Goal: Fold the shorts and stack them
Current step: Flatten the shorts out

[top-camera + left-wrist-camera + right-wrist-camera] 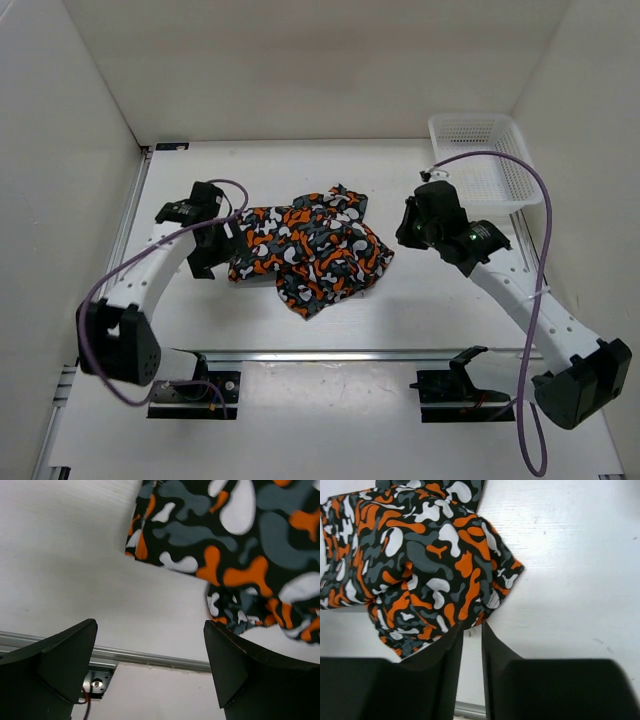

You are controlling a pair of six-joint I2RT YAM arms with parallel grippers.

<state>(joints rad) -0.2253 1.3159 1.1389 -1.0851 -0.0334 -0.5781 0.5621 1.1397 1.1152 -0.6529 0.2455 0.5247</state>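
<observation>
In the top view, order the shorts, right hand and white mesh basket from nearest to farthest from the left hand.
1. shorts: just beside the left hand, mid-table.
2. right hand: across the shorts, right side.
3. white mesh basket: far right corner.

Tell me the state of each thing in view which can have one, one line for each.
shorts: loosely bunched, not neatly folded, lying free, not held.
left gripper: open wide, holding nothing, beside the left edge of the cloth.
right gripper: nearly shut, holding nothing, near the right edge of the cloth.
white mesh basket: upright, looks empty.
</observation>
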